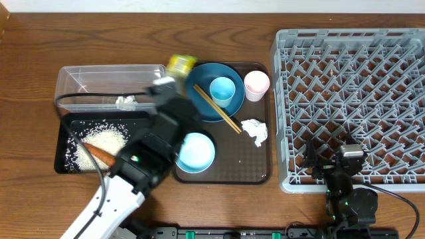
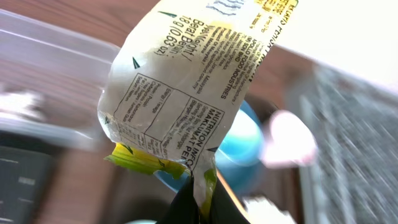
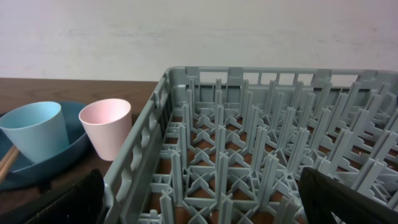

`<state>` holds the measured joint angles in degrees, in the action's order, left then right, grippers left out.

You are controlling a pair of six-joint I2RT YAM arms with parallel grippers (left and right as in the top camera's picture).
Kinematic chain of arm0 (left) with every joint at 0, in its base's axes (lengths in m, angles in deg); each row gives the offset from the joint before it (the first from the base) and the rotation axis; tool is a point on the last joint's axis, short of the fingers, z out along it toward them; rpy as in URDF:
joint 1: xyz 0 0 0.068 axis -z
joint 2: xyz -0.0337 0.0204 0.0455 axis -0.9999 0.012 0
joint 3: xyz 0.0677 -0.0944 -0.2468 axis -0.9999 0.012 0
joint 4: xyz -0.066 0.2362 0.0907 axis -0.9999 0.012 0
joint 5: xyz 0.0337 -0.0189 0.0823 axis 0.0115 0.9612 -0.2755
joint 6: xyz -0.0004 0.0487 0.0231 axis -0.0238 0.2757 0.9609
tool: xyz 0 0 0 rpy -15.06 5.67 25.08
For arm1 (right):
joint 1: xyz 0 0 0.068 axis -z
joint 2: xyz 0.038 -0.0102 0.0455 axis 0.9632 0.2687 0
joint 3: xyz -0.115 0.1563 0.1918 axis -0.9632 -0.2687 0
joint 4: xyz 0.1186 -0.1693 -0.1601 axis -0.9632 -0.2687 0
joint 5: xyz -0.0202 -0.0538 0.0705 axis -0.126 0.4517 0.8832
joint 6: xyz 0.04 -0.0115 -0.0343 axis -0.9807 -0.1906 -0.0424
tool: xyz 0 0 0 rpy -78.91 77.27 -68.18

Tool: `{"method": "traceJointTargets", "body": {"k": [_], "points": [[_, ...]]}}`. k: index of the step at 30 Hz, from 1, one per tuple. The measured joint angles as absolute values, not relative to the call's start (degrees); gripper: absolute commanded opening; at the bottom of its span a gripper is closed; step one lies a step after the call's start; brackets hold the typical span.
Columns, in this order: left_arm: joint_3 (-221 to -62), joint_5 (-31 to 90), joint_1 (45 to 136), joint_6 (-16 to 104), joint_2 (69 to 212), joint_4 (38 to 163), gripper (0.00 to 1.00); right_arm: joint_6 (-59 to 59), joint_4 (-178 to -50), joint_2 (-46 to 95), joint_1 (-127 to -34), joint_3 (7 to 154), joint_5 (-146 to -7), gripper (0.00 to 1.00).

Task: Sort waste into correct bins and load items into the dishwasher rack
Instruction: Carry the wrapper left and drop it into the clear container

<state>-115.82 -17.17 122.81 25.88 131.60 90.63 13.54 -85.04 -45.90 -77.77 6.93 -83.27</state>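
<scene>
The left pincer is clenched on the yellow-green wrapper, which hangs over the far left corner of the brown serving tray. In the left wrist view the wrapper fills about a third of the frame, its lower edge nipped in the pincer. The clear tub stands just left of that corner, its right wall close to the wrapper. The black tray, left of the serving tray's near half, holds rice and the orange stick. The left arm crosses its right part and the serving tray's left edge. On the serving tray's far half sits the dark-blue plate with the light-blue cup on it and the chopsticks slanting over its near rim. The pink cup stands at the far right corner, the napkin near the right edge, the pale-blue bowl at the near left. A strip of bare table runs beyond the far edge. The rack lies right of the serving tray, only a narrow gap between their edges. The right pincer is spread wide over the rack's near left part, grasping nothing.
</scene>
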Motion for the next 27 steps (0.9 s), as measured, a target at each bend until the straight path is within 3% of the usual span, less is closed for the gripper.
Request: {"method": "traceJointTargets", "body": {"k": [8, 14, 22, 24, 26, 27], "points": [[-115.82, -19.38, 104.32, 28.61, 134.02, 87.72, 0.06, 13.54, -85.04, -45.87, -77.77, 6.93, -83.27, 0.99], [-115.82, -14.39, 93.06, 30.97, 143.16, 81.67, 0.06, 13.54, -85.02, -45.85, -77.77, 6.93, -83.29, 0.99], [-115.82, -7.0, 86.03, 32.33, 156.41, 75.0, 0.08, 13.54, -85.02, -45.85, -77.77, 6.93, -83.27, 0.99], [-115.82, -4.05, 84.8, 32.35, 158.59, 74.15, 0.15, 13.54, -85.02, -45.85, -77.77, 6.93, -83.27, 0.99], [-115.82, -1.74, 84.15, 32.63, 159.9, 73.95, 0.49, 13.54, -85.04, -45.85, -77.77, 6.93, -83.27, 0.99], [-115.82, -0.82, 84.06, 32.5, 160.25, 73.95, 0.54, 13.54, -85.02, -45.85, -77.77, 6.93, -83.27, 0.99]]}}
